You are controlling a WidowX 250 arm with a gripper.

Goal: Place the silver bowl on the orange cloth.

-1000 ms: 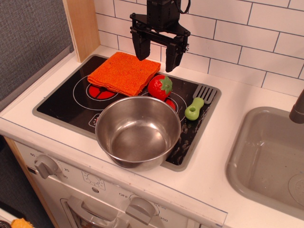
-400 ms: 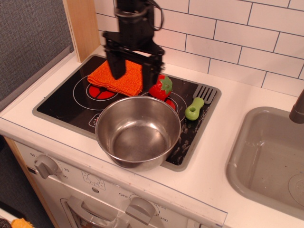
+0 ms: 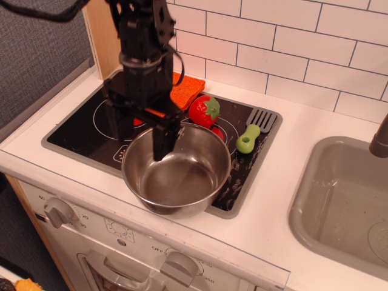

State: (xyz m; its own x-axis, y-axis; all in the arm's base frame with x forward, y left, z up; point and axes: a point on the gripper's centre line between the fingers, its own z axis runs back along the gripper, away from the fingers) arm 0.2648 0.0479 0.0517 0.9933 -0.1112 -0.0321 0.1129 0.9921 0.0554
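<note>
Observation.image shows you the gripper (image 3: 140,128) spread wide over the silver bowl's (image 3: 176,169) left rim (one finger inside), orange cloth (image 3: 187,89) behind.

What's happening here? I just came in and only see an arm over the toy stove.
A robot arm's open gripper hangs at the left rim of the silver bowl, one finger inside and the other outside. The bowl sits on the front of the stovetop, not yet lifted. The orange cloth lies at the back, mostly hidden by the arm, with a toy strawberry and green spatula to its right.
</note>
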